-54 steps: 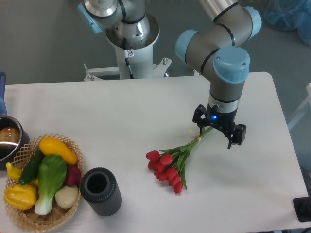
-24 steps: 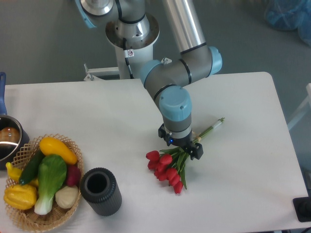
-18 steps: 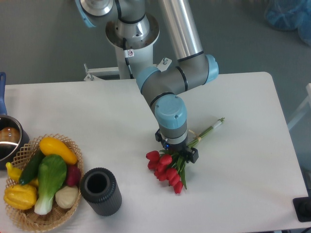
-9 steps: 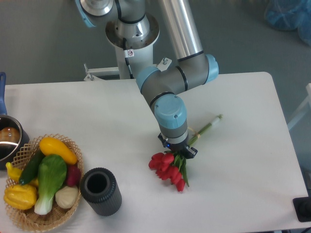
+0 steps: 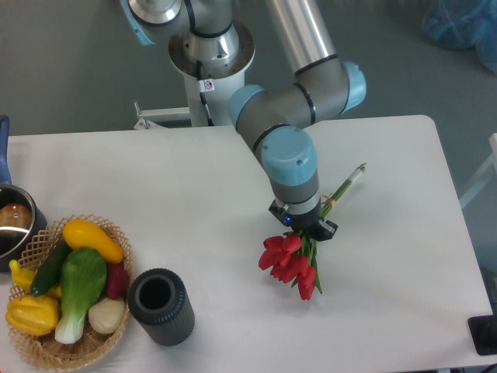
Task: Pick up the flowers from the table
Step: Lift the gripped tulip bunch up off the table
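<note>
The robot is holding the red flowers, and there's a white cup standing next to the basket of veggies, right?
Not quite. The cup next to the basket is dark grey, not white; the camera view shows it. The rest holds: the gripper has its jaws closed on the red flowers.

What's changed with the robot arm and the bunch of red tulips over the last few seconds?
The two-finger gripper swung from the stem tips to the middle of the bunch of red tulips with green stems, closed on it, and carried it right. The wicker basket of vegetables, black ribbed cylinder and white table stayed put.
</note>
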